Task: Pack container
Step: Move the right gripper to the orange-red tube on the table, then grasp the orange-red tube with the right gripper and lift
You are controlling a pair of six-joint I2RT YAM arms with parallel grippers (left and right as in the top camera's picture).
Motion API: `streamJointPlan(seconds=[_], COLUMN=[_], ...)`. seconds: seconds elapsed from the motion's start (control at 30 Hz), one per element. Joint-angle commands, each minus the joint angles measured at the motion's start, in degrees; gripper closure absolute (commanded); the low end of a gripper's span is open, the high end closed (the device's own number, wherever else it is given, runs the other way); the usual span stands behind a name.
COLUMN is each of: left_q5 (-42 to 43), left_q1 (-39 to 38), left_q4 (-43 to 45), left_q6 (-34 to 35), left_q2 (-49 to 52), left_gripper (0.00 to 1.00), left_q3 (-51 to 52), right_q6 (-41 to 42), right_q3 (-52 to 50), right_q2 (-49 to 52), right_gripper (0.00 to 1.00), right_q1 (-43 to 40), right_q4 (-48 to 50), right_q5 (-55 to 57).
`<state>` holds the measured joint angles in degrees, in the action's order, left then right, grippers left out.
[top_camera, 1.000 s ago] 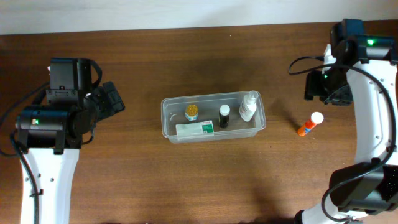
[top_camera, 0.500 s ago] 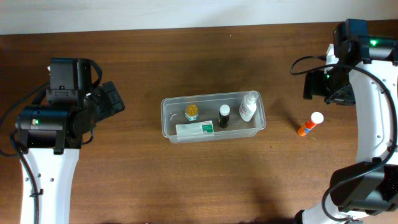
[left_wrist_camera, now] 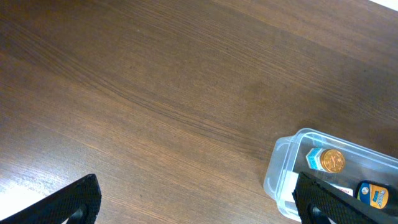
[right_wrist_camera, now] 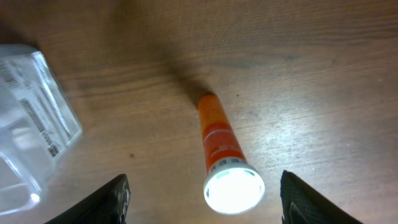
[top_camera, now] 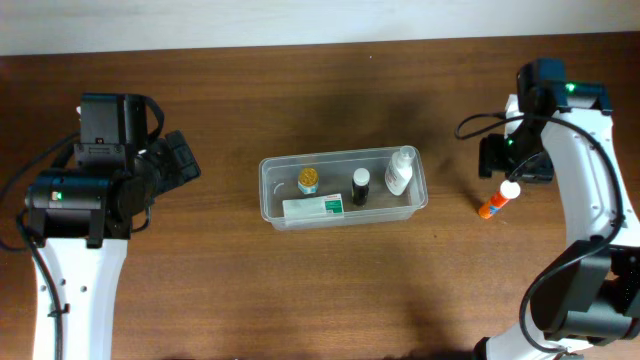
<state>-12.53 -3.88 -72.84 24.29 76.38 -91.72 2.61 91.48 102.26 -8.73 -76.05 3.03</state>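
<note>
From overhead, the container [top_camera: 268, 190] sits at the middle of the wooden table [top_camera: 300, 290]. Its long axis runs left to right, with the right end turned slightly toward the far edge. Inside it stand a gold-capped jar [top_camera: 309, 180], a dark bottle [top_camera: 360, 187] and a white bottle [top_camera: 399, 172], and a green-and-white tube [top_camera: 313, 208] lies along the near wall. To the right, apart from the container, an orange tube [top_camera: 493, 205] stands upright with its white cap on top. The right gripper [top_camera: 508, 172] hangs just over that cap. The left gripper [top_camera: 185, 160] is well away on the left side, pointing toward the container. In the left wrist view, the left gripper [left_wrist_camera: 194, 186] has its fingers [left_wrist_camera: 74, 202] spread wide with only bare wood between them. One rounded corner of the container [left_wrist_camera: 277, 174] shows at lower right, with the gold-capped jar [left_wrist_camera: 329, 160] inside. In the right wrist view, the right gripper [right_wrist_camera: 204, 180] has its fingers [right_wrist_camera: 112, 199] apart on either side of the orange tube [right_wrist_camera: 217, 137], touching nothing. The tube's cap is nearest the camera and its orange end points away. A corner of the container [right_wrist_camera: 31, 124] shows at the left edge.
</note>
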Motion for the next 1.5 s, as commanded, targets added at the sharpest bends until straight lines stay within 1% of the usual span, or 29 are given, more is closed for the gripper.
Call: streamJointPlan(seconds=[0.0,0.33,0.47,0.53,0.63,0.7,0.73,0.83,1.0,1.07,1.2,1.47], left_q5=[-0.81,-0.81,-0.81,-0.81,-0.81,-0.81,-0.79,-0.81,-0.81,-0.81,-0.81,-0.81], left_q1=[0.31,0.28,0.31,0.31,0.31,0.31,0.28,0.31,0.31,0.31,0.31,0.31], left_q4=[0.11,0.11,0.11,0.11,0.11,0.11,0.11,0.11,0.11,0.11,0.11,0.11], left_q6=[0.28,0.28,0.28,0.28,0.28,0.28,0.28,0.28,0.28,0.28,0.28,0.28], left_q2=[-0.37,-0.37,-0.37,-0.37,-0.37,-0.37,-0.37,-0.37,-0.37,-0.37,-0.37,-0.37], left_gripper=[0.0,0.0,0.01,0.01,0.01,0.01,0.01,0.01,0.0,0.01,0.01,0.0], left_q3=[-0.35,-0.35,-0.35,-0.35,-0.35,-0.35,-0.35,-0.35,-0.35,-0.35,-0.35,-0.35], right_q6=[-1.36,-1.42,-4.15,-4.13,-4.13,-4.13,-4.13,-4.13,-4.13,-4.13,-4.13,-4.11], right_q3=[-2.14,-6.43,-9.05,-9.53,-10.16,-10.47,-10.51,-10.56,-10.56,-10.54,-10.56,-10.54], right_q2=[-0.57,-0.57,-0.57,-0.57,-0.57,-0.57,-0.57,-0.57,-0.57,-0.57,-0.57,-0.57], right_gripper=[0.31,0.31,0.31,0.32,0.37,0.43,0.45,0.47,0.58,0.6,0.64,0.67], right_q1=[-1.01,-5.68,-5.92,-5.92,-5.92,-5.92,-5.92,-5.92,-5.92,-5.92,-5.92,-5.92], right_q4=[1.16,3.67,6.45,7.1,8.02,8.68,8.9,9.29,9.49,9.46,9.44,9.14], right_q5=[0.92,0.61,-2.43,-2.45,-2.36,-2.38,-2.38,-2.38,-2.4,-2.45,-3.69,-4.79])
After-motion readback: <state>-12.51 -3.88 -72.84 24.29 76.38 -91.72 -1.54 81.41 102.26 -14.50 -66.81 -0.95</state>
